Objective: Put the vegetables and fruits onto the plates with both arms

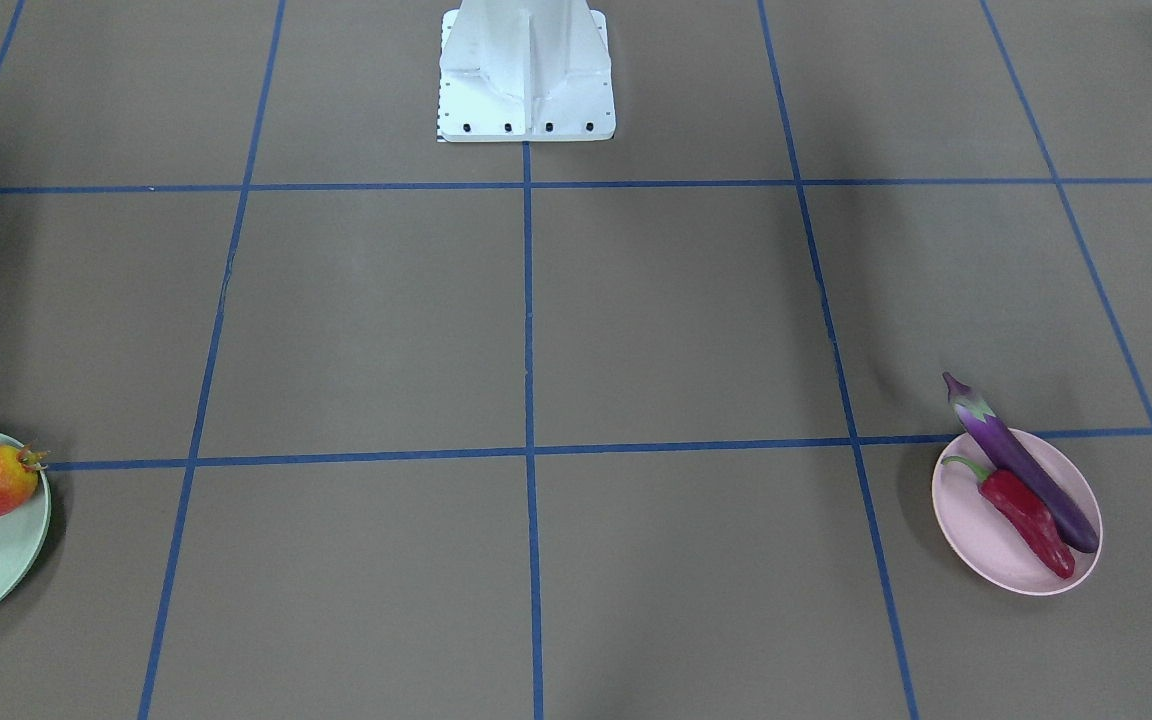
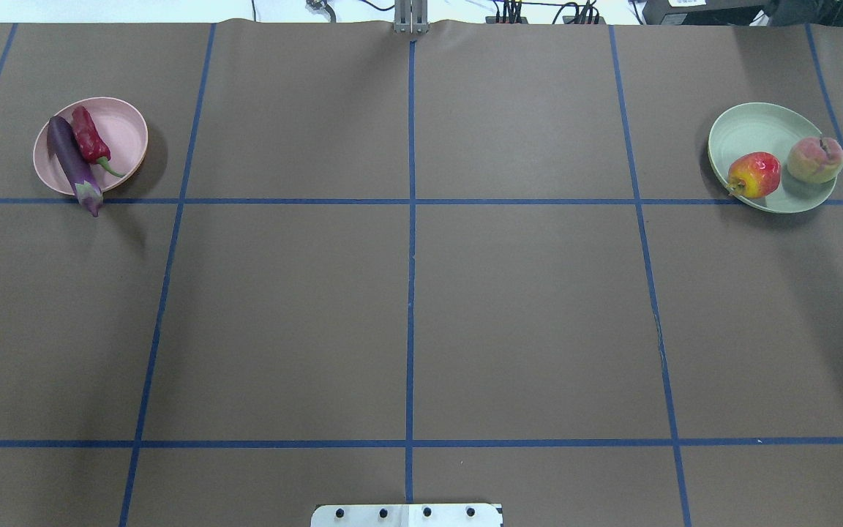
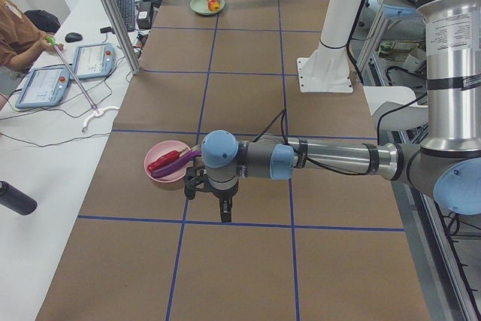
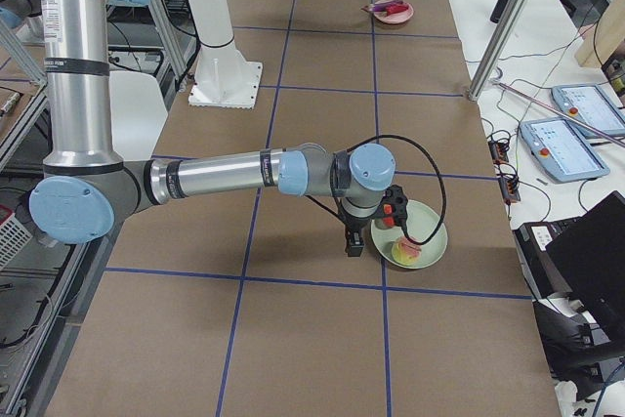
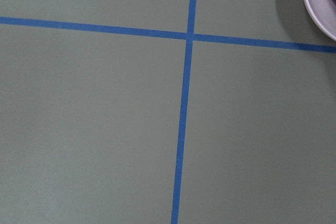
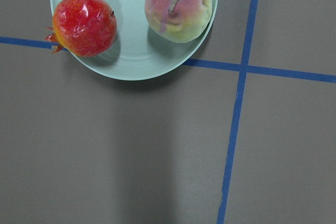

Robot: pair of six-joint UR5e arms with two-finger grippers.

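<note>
Eggplant: the eggplant (image 2: 74,165) lies across the pink plate (image 2: 127,124) at the table's far left corner. Its capped end sticks out over the rim on the robot's side.
Chili pepper: the chili pepper (image 2: 90,137) lies inside the same plate, alongside the eggplant, with its green stem toward the robot.
Round fruit: the red-orange fruit (image 2: 754,175) sits in the green plate (image 2: 747,132) at the far right corner, close to the rim nearest the robot.
Peach: the whole peach sits in the same plate, just beside the round one, at the outer rim.
Left gripper: the left gripper (image 3: 207,204) hangs above the bare table (image 2: 407,307) just beside the pink plate, not over it. Its wrist view shows only the plate's edge in one corner. I cannot tell how wide its jaws stand.
Right gripper: the right gripper (image 4: 355,241) hangs above the table just beside the green plate. Both fruits are apart from it. I cannot tell its opening either.
Arms: the left arm (image 3: 331,159) and the right arm (image 4: 225,175) each stretch out low over the table.
Table marks: blue tape lines (image 2: 410,293) divide the brown surface into squares.
</note>
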